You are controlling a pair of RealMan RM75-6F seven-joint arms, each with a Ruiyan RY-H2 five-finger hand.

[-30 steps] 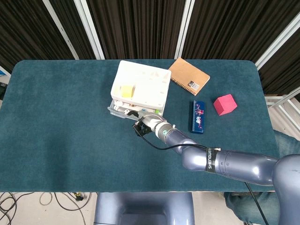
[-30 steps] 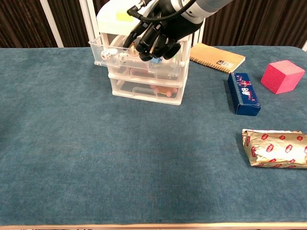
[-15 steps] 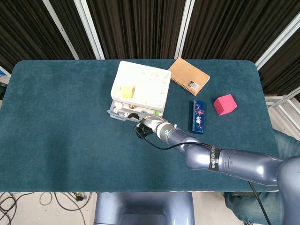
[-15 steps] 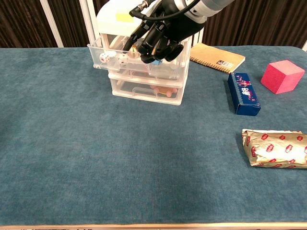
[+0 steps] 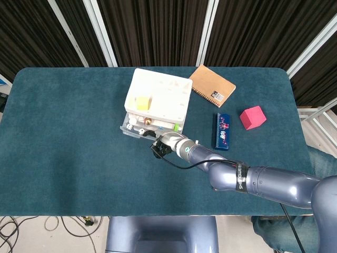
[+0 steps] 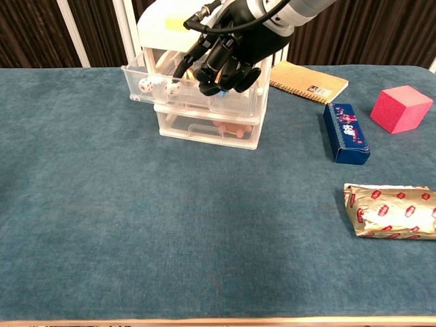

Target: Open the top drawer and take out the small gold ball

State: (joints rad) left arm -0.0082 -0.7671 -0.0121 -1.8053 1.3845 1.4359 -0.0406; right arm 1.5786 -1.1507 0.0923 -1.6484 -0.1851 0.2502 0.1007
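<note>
A white three-drawer cabinet (image 5: 163,95) (image 6: 235,129) stands at the back middle of the table. Its clear top drawer (image 5: 128,130) (image 6: 139,73) is pulled partway out toward me. Inside it lie two white dice (image 5: 130,125) (image 6: 146,84) and a small gold ball (image 5: 149,122), which the chest view mostly hides behind my fingers. My right hand (image 5: 161,144) (image 6: 228,54) grips the drawer's front edge with its fingers curled over it. My left hand shows in neither view.
A tan spiral notebook (image 5: 212,85) (image 6: 308,82) lies right of the cabinet. Further right are a blue box (image 5: 222,131) (image 6: 346,132) and a pink cube (image 5: 253,117) (image 6: 402,107). A gold foil packet (image 6: 388,211) sits near the front right edge.
The top drawer has slid further out toward me, drawn by my right hand. The dice and the gold ball now show more in the head view.
</note>
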